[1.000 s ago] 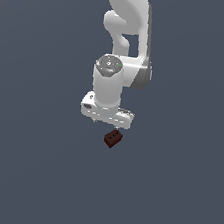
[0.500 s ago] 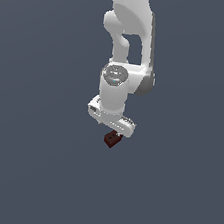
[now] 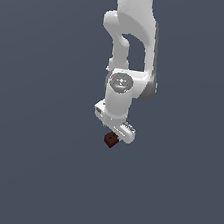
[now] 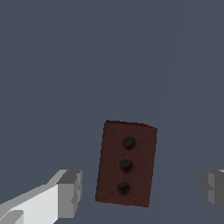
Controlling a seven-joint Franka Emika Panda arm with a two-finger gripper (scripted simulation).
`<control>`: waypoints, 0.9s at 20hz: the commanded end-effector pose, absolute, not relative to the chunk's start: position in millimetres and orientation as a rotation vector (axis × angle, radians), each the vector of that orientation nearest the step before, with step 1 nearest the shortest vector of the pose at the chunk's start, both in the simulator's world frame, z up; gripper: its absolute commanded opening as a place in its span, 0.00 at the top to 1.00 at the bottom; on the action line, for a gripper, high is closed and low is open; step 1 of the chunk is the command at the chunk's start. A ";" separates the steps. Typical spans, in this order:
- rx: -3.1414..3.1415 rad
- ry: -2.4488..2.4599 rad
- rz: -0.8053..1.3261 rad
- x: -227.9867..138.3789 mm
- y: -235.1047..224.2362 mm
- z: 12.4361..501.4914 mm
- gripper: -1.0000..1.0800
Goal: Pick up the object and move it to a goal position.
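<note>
The hand (image 3: 115,133) hangs spread directly above the object (image 3: 111,140) near the exterior view's centre, fingers (image 4: 70,193) either side but apart from it, so grasp, lift and transfer to the goal remain.

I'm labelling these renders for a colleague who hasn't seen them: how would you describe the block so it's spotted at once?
Follow the white arm down to its gripper. Directly beneath sits the block, the only loose thing on the grey floor: small, dark red-brown, brick-shaped, with three dark holes in a row on one face.
</note>
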State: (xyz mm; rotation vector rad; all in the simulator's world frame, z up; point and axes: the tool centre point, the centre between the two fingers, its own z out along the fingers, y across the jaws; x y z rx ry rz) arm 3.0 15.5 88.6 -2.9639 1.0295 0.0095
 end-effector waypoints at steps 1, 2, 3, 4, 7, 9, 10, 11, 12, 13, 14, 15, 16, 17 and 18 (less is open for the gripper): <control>-2.943 1.091 0.006 3.3 18.2 84.6 0.04; -2.937 1.110 0.005 3.4 19.1 83.3 0.04; -2.931 1.127 0.004 3.4 20.0 82.1 0.04; -2.925 1.143 0.003 3.4 20.7 81.1 0.04; -2.912 1.178 0.001 3.5 22.4 78.6 0.04; -2.906 1.192 0.000 3.5 23.1 77.6 0.04; -2.905 1.196 0.000 3.6 23.3 77.3 0.04; -2.904 1.199 0.000 3.6 23.5 77.2 0.04; -2.903 1.200 0.000 3.6 23.5 77.1 0.04; -2.906 1.194 0.001 3.4 23.4 77.3 0.04; -2.906 1.194 0.001 3.4 23.5 76.9 0.04; -2.906 1.194 0.001 3.4 23.5 75.8 0.04; -2.906 1.194 0.001 3.4 23.6 73.9 0.04; -2.905 1.195 0.001 3.3 23.4 71.3 0.04; -2.905 1.195 0.001 3.2 23.6 68.0 0.04</control>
